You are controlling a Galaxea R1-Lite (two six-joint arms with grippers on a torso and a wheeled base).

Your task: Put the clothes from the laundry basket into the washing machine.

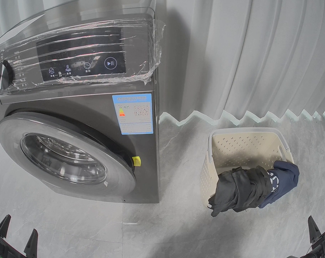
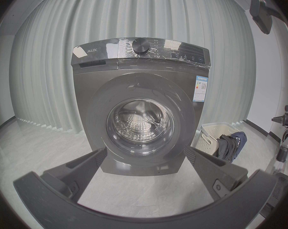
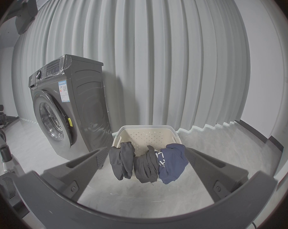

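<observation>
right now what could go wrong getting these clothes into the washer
1. The washing machine door looks shut, so clothes grabbed first would have nowhere to go.
2. The dark clothes and navy garment hang over the laundry basket rim, so a pull might drag the basket or drop one on the floor.

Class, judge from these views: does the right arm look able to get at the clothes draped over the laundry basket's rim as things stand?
Probably yes: the clothes hang over the near rim of the laundry basket, facing the open right gripper, with only bare floor between.
</observation>
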